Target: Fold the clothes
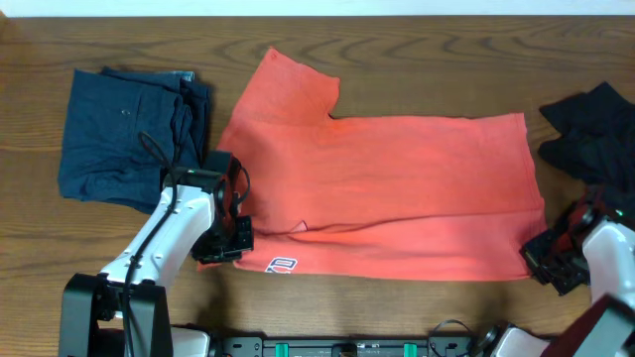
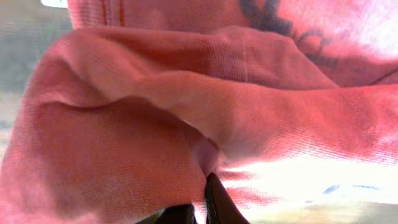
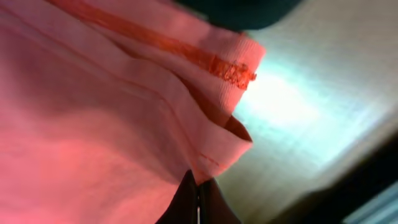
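Wood-grain tabletop (image 1: 417,55) fills your overhead view, and the coral-red T-shirt (image 1: 397,188) lies spread across its middle, mostly flat, with one sleeve (image 1: 293,84) pointing toward the far edge. A long fold runs across the shirt, so the near part lies as a doubled strip. A bit of white-and-navy lettering (image 1: 283,264) peeks out at the near edge.

To your left, the navy garment (image 1: 119,139) sits in a rumpled stack, just beside the shirt's left edge. To your right, the black garment (image 1: 595,129) is bunched at the table's right side, close to the shirt's far-right corner but apart from it.

Your left gripper (image 1: 226,243) is at the shirt's near-left corner, fingers closed. In the left wrist view the dark fingertips (image 2: 214,202) pinch a gather of coral cloth, which drapes up and over the lens. That arm and its black cable (image 1: 154,154) cover the corner itself and cross part of the navy stack from above.

Your right gripper (image 1: 544,260) is at the shirt's near-right corner, jaws shut. The right wrist view shows its fingertips (image 3: 186,202) pressed together on the folded edge of the cloth, with the stitched hem (image 3: 230,71) just above and bare table beyond. The black garment lies just beyond that arm, and the arm hides its nearest part.
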Available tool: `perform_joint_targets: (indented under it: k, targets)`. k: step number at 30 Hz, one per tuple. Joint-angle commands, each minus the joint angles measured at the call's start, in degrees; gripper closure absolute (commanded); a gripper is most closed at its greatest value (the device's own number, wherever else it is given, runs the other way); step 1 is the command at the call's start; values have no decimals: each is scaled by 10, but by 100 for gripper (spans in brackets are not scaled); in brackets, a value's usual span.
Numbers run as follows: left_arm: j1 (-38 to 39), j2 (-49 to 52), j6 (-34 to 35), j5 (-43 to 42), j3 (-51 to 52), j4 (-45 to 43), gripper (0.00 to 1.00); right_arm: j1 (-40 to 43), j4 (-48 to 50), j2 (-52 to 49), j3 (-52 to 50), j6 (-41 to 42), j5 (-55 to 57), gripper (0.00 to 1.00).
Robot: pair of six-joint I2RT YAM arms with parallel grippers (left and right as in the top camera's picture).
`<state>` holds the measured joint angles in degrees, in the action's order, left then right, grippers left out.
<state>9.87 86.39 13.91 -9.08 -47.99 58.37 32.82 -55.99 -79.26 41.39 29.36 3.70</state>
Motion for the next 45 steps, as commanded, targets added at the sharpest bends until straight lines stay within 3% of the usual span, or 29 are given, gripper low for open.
perform_joint_targets:
  k: [1,3,5,8,10,15,18,21,22,26,33,37,45]
  targets:
    - [0,-3,1,6,3,26,92,13,-14,43,-1,4,51,92]
    - [1,-4,0,-22,3,34,91,13,-19,63,-1,4,51,71]
    - [1,-7,-1,-47,-5,47,88,13,-19,85,2,4,51,57]
    - [1,-17,-1,-53,-27,74,83,13,-20,113,19,4,31,51]
    - [1,-29,-1,-53,-48,94,73,13,-20,134,45,2,-12,50]
    - [1,-65,-2,-55,-115,126,67,9,-5,169,119,-76,-197,49]
    - [1,-86,-25,-76,-159,101,60,-6,-1,170,155,-123,-263,52]
    - [1,-102,-85,-155,-191,32,39,-31,3,170,177,-158,-296,55]
    - [1,-105,-103,-179,-196,7,37,-42,6,170,181,-161,-296,55]
    - [2,-94,-130,-196,-211,-83,44,-86,18,165,184,-162,-294,55]
    - [2,20,-154,-97,-257,-207,46,-134,84,86,197,-152,-297,47]
    - [2,121,-170,-72,-298,-290,37,-142,105,30,207,-148,-300,42]
    - [2,291,-198,-30,-323,-538,33,-142,73,-24,207,-149,-291,43]
